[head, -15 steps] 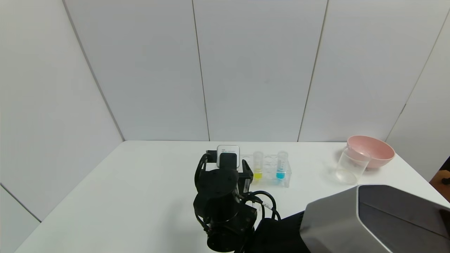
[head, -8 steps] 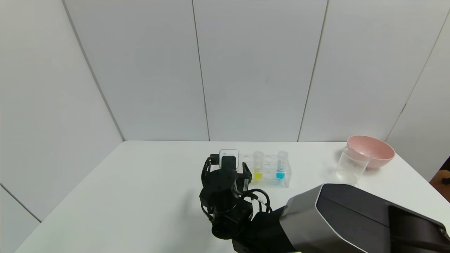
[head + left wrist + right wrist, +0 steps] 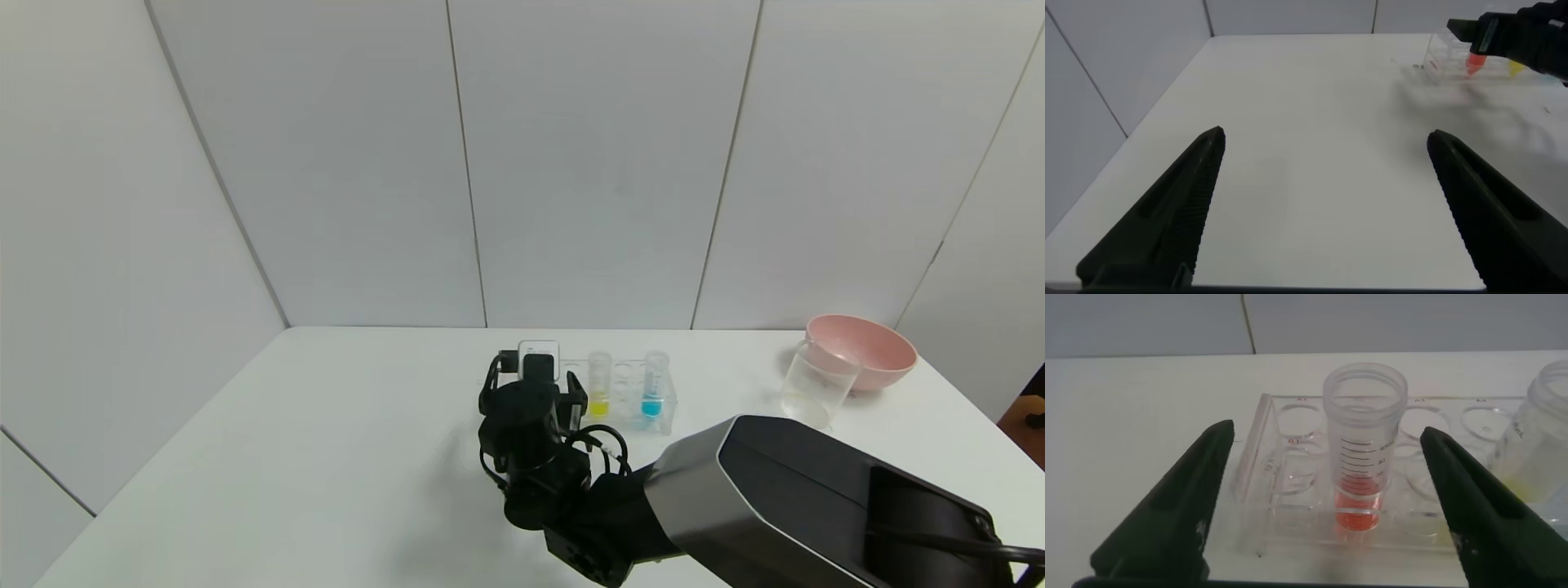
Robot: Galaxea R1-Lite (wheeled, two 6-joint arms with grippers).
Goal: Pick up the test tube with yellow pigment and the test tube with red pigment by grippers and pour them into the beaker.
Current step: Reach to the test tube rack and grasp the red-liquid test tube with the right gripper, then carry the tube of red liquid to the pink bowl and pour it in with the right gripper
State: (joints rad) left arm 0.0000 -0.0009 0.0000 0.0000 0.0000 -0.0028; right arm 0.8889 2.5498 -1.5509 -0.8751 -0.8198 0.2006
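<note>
The right gripper (image 3: 1327, 498) stands with jaws wide apart, flanking but not touching the test tube with red pigment (image 3: 1364, 449), upright at the rack's (image 3: 665, 408) 9 o'clock end. The test tube with yellow pigment (image 3: 599, 385) stands at the red tube's 3 o'clock; the beaker (image 3: 816, 384) sits farther at 3 o'clock, near the table's (image 3: 286, 457) edge. The left gripper (image 3: 1327, 204), jaws spread, hangs over bare tabletop at 9 o'clock.

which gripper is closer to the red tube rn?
Right. The right gripper stands open at the rack, the test tube with red pigment between its fingers, untouched. The left gripper is open over bare table, far from the tube.
</note>
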